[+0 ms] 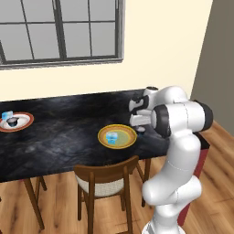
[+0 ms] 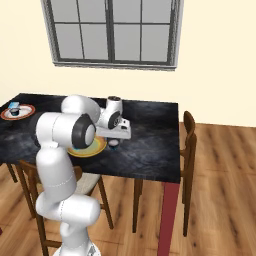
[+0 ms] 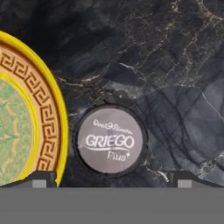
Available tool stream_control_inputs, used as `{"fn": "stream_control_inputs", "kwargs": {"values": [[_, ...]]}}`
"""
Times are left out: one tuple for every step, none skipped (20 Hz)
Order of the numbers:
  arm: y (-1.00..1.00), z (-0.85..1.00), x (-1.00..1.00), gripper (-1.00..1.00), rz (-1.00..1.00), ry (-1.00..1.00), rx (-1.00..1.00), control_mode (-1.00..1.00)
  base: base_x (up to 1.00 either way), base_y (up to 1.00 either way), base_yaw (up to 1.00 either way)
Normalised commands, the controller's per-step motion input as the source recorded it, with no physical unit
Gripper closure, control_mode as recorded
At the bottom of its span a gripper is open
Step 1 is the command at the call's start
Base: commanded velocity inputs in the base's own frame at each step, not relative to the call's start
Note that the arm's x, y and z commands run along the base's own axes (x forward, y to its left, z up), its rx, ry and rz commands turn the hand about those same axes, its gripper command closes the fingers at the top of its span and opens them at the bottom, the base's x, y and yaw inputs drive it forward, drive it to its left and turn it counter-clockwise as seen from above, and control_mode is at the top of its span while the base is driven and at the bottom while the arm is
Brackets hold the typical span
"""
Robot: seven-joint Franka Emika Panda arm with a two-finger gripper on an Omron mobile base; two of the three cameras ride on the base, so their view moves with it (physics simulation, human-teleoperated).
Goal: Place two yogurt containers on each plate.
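A round yogurt container (image 3: 110, 141) with a dark grey lid stands on the black table, just off the rim of the yellow-orange plate (image 3: 43, 127). My gripper (image 3: 113, 177) hangs open straight above it, a fingertip (image 3: 43, 179) on each side, holding nothing. From the base views the gripper (image 1: 139, 124) (image 2: 114, 136) hovers over that cup (image 1: 140, 130) (image 2: 114, 143), right of the yellow plate (image 1: 123, 141). One light blue yogurt container (image 1: 112, 136) sits on this plate. The white plate with a red-brown rim (image 1: 23, 124) (image 2: 25, 111) at the far left carries a light blue cup (image 1: 7, 115) and a dark-topped cup (image 1: 12, 121).
The black marble table (image 1: 64, 132) runs along the wall under a window. A wooden chair (image 1: 107, 176) stands at its near edge below the yellow plate. Another chair (image 2: 188, 135) stands at the table's right end.
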Motion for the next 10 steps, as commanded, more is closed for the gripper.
{"fn": "stream_control_inputs", "kwargs": {"values": [[0.12, -0.22, 0.15, -1.00, 0.00, 0.00, 0.00, -1.00, 0.00, 0.00, 0.00], [0.08, -0.18, 0.13, -1.00, 0.00, 0.00, 0.00, -1.00, 0.00, 0.00, 0.00], [0.06, -0.17, 0.12, -1.00, 0.00, 0.00, 0.00, -1.00, 0.00, 0.00, 0.00], [0.07, -0.14, 0.12, -1.00, 0.00, 0.00, 0.00, -1.00, 0.00, 0.00, 0.00], [0.08, -0.15, 0.13, -1.00, 0.00, -0.01, 0.00, -1.00, 0.00, 0.00, 0.00], [0.03, -0.11, 0.12, -1.00, 0.00, -0.01, 0.00, -1.00, 0.00, 0.00, 0.00], [0.00, -0.11, 0.11, -1.00, 0.00, -0.01, 0.00, -1.00, 0.00, 0.00, 0.00], [0.00, -0.09, 0.11, -1.00, 0.00, -0.01, 0.00, -1.00, 0.00, 0.00, 0.00], [0.00, -0.09, 0.09, -1.00, 0.00, 0.00, 0.00, -1.00, 0.00, 0.00, 0.00], [0.00, -0.10, 0.07, -1.00, 0.00, 0.00, 0.00, -1.00, 0.00, 0.00, 0.00]]}}
